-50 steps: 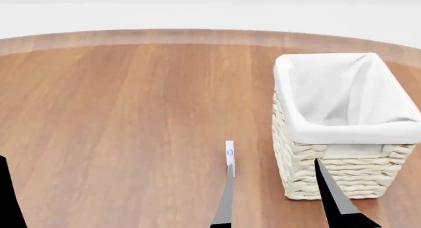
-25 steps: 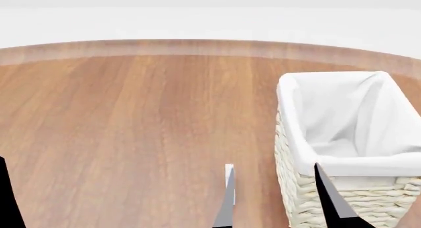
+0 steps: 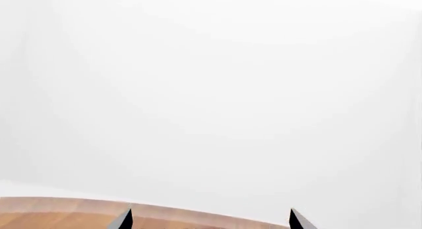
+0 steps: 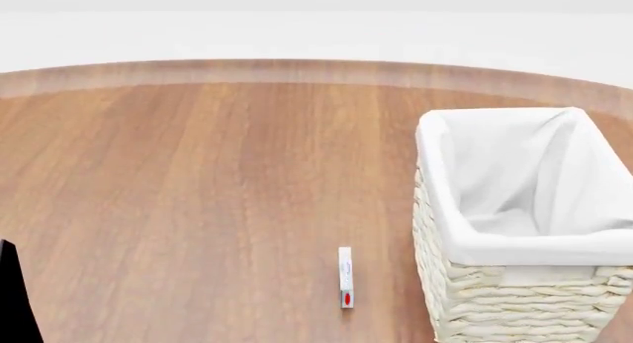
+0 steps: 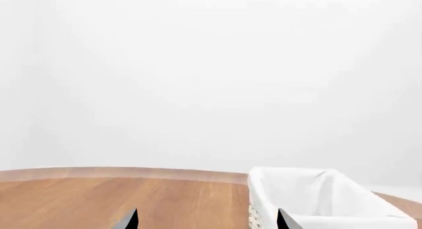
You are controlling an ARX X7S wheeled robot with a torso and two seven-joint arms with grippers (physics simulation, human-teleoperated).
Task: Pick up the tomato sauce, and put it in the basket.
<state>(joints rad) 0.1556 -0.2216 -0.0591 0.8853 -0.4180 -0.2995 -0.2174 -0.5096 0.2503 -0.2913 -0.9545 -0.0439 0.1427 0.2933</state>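
With no tomato sauce can in view, both pincers, left pincer (image 3: 209,221) and right pincer (image 5: 207,220), stand apart; search the brown wooden tabletop (image 4: 198,180) beside the cream wicker basket (image 4: 514,298) first.

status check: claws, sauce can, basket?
Left claw open, empty. Right claw open, empty. Tomato sauce not in view. Basket upright on table, nothing seen inside.

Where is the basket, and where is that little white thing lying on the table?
basket (image 4: 494,295), head view, woven front wall.
basket (image 5: 310,202), right wrist view, white cloth lining.
little white thing (image 4: 345,272), head view, middle of its narrow body.
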